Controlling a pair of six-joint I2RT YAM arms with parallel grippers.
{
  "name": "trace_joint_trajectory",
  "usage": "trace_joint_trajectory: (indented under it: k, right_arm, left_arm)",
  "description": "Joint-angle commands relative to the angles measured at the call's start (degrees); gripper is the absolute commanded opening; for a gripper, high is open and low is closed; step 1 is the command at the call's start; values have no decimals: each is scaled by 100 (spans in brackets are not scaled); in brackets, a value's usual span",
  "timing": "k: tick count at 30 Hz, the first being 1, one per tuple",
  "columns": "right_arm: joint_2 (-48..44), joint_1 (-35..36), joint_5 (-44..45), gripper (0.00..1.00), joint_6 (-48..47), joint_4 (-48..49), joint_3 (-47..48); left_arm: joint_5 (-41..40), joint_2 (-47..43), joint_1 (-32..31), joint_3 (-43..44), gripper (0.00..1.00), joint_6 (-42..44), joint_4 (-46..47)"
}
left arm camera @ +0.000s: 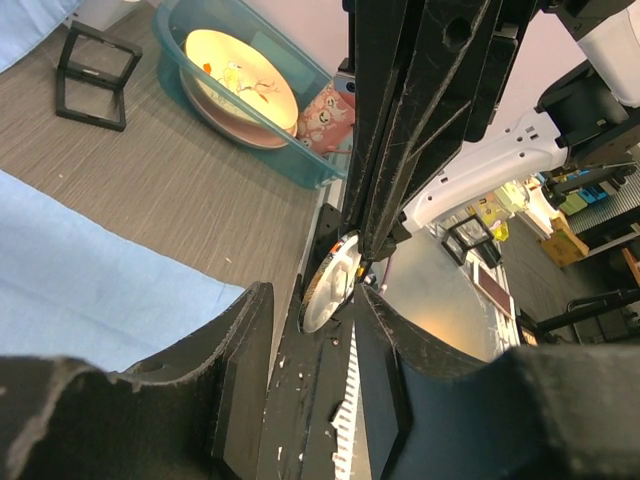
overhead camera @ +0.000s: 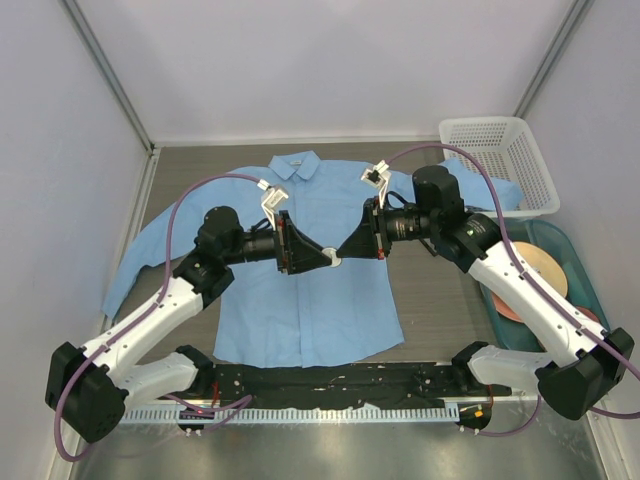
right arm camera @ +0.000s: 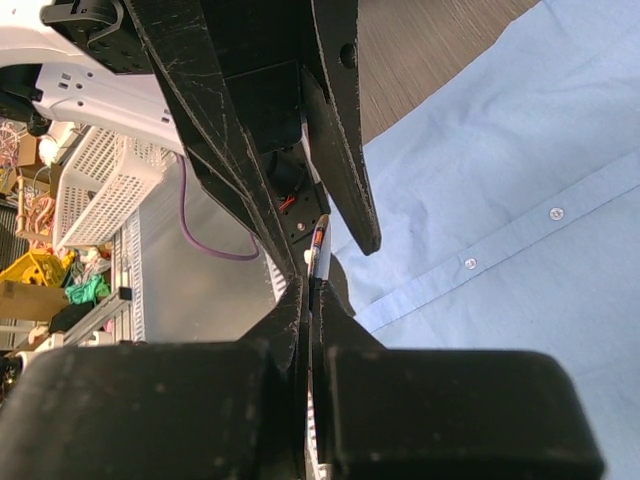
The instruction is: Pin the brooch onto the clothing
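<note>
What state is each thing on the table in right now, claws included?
brooch: held above the shirt, edge-on between the two claws
right claw: shut on the brooch
left claw: open, fingers on either side of the brooch
shirt: spread flat, buttoned, collar at the far side
white basket: upright, far right
teal bin: upright, holding round dishes

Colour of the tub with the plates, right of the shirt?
Translucent teal tub; shows best in the left wrist view.

White arms [overhead camera: 150,325], black claws [overhead camera: 328,258] [overhead camera: 346,253], purple cables [overhead camera: 170,230]
</note>
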Motion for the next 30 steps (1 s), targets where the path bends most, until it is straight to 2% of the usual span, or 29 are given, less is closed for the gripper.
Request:
trace_joint_trajectory:
  k: [1, 12, 30]
  right_arm:
    - [-133, 40, 87, 1, -23, 172, 24]
    - [-115, 84, 140, 1, -14, 181, 33]
    - [-203, 111, 316, 1, -190, 14, 59]
  left_arm:
    - [26, -7, -12, 130, 43, -54, 386]
    - [-132, 73, -21, 174, 43, -134, 448]
    - [-247, 20, 5, 33, 30, -204, 219]
